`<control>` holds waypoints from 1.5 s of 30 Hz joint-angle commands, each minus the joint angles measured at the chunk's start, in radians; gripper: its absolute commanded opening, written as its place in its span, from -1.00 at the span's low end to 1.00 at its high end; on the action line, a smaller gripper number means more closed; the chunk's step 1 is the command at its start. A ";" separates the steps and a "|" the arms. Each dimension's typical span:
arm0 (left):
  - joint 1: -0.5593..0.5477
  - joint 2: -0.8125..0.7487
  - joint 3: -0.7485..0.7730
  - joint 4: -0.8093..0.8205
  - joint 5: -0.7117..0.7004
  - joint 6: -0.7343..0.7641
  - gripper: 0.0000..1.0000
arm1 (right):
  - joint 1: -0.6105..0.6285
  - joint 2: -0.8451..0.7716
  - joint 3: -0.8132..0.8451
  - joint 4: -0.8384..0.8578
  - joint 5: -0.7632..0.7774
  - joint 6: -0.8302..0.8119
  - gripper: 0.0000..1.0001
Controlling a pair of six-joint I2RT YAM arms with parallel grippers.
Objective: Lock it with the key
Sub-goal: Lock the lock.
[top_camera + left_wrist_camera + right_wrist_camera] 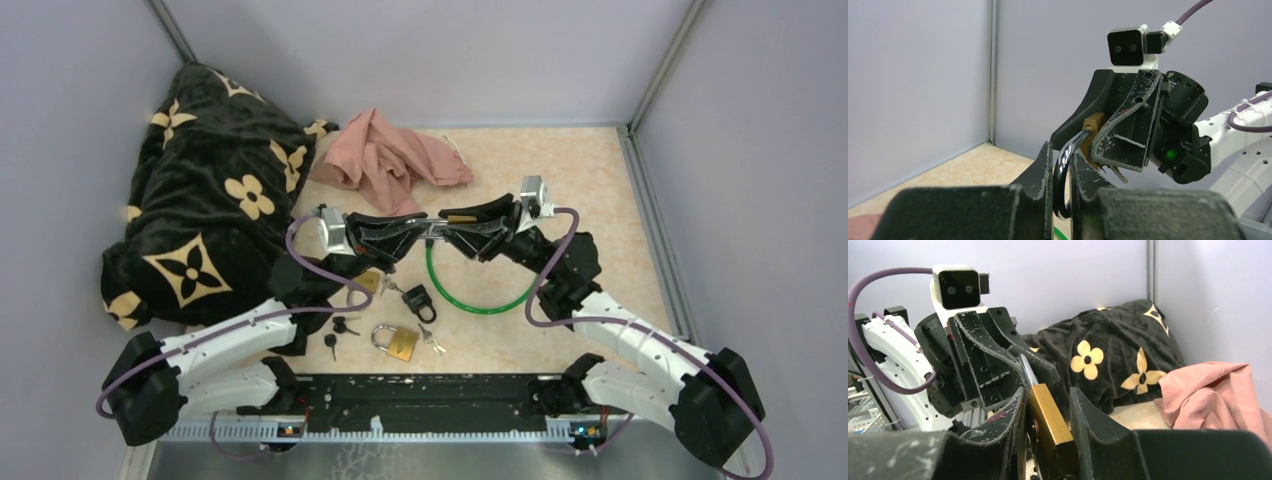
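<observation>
A brass padlock (1050, 412) with a steel shackle (1064, 167) is held in the air between my two grippers, above the middle of the table. My left gripper (1062, 165) is shut on the shackle. My right gripper (1048, 402) is shut on the brass body, which also shows in the left wrist view (1093, 124). A key (1118, 174) sticks out below the body, behind the right fingers. In the top view the left gripper (425, 232) and the right gripper (453, 232) meet tip to tip.
On the table lie a second brass padlock (398, 342), a small black padlock (419, 300), loose keys (338, 328) and a green cable loop (480, 300). A black flowered blanket (210, 200) is at the back left, a pink cloth (385, 155) behind the grippers.
</observation>
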 commanded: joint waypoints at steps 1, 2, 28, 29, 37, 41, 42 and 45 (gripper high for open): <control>-0.237 0.161 0.032 -0.165 0.436 -0.128 -1.00 | 0.074 0.183 0.079 -0.201 0.069 -0.008 -1.00; -0.242 0.169 0.027 -0.156 0.436 -0.136 -1.00 | 0.074 0.180 0.090 -0.214 0.065 -0.014 -1.00; 0.095 -0.043 0.041 -0.625 0.579 0.145 -1.00 | 0.002 -0.095 0.053 -0.721 -0.382 -0.295 0.15; 0.116 -0.054 0.031 -0.639 0.582 0.139 -1.00 | 0.002 -0.104 0.045 -0.743 -0.379 -0.307 0.27; 0.202 -0.113 -0.099 -0.824 0.538 0.157 -1.00 | 0.001 -0.152 -0.038 -0.829 -0.353 -0.375 0.56; 0.237 -0.144 -0.129 -0.845 0.524 0.144 -1.00 | 0.026 -0.108 -0.100 -0.760 -0.196 -0.335 0.34; 0.250 -0.153 -0.130 -0.841 0.525 0.136 -1.00 | 0.049 -0.086 -0.118 -0.719 -0.168 -0.319 0.30; 0.296 -0.184 -0.129 -0.829 0.553 0.106 -1.00 | 0.157 -0.050 -0.194 -0.552 -0.094 -0.316 0.28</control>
